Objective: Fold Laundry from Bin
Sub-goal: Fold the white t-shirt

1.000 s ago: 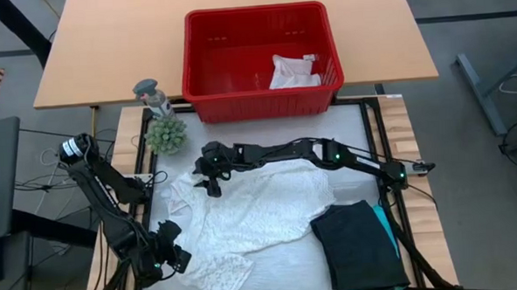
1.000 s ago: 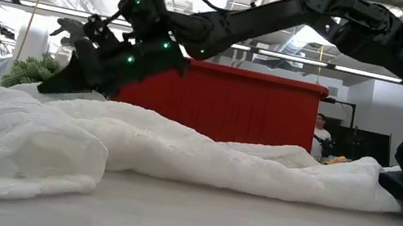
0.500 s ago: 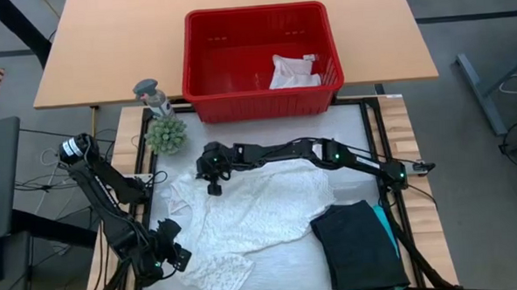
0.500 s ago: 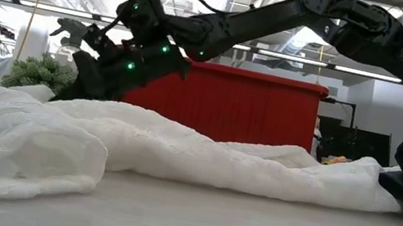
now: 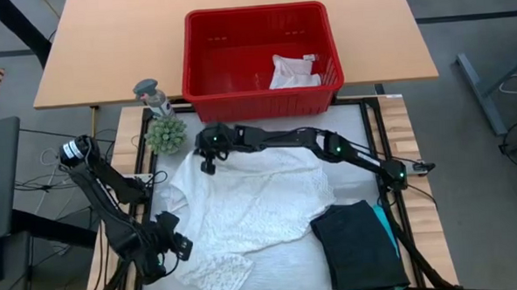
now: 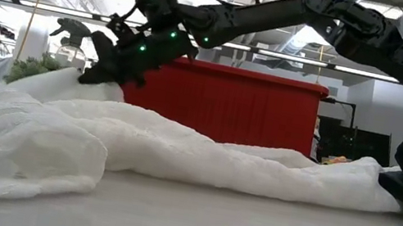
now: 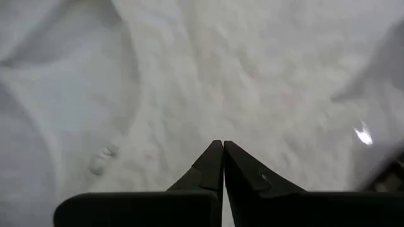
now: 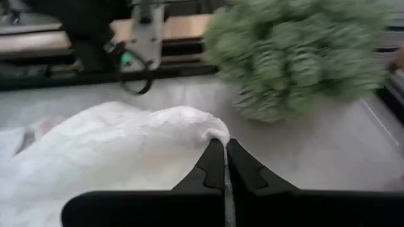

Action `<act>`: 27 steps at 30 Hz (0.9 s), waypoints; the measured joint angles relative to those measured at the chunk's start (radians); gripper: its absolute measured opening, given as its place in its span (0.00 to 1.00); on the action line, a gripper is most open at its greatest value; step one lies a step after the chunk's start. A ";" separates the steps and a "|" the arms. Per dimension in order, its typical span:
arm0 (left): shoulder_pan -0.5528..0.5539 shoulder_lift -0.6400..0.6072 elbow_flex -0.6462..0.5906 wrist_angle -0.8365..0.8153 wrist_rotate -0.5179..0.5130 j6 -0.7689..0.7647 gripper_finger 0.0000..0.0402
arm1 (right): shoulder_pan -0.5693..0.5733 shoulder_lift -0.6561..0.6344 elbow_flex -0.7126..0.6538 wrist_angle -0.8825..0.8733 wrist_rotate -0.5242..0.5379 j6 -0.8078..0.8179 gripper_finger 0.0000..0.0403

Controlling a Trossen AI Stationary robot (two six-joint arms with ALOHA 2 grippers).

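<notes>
Near the plant (image 5: pixel 165 133), my right gripper (image 5: pixel 208 158) pinches the white top's (image 5: pixel 253 211) far corner; pull gently, keeping fabric flat. Left gripper (image 5: pixel 165 250) clenched, near-left.

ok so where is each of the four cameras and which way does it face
High view: overhead, straight down; both dark arms, large white lacy top, rectangular red plastic bin.
Low view: table height, level across; right gripper shut on the top, bin behind.
Left wrist view: above the top, left gripper shut.
Right wrist view: along the table toward a green spiky plant; right gripper pinching the top's edge.
High and low views share bin, top and right arm.
</notes>
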 joint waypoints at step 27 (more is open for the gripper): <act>0.200 -0.091 -0.195 -0.057 -0.307 -0.030 0.05 | -0.023 0.000 0.006 -0.081 -0.027 -0.039 0.05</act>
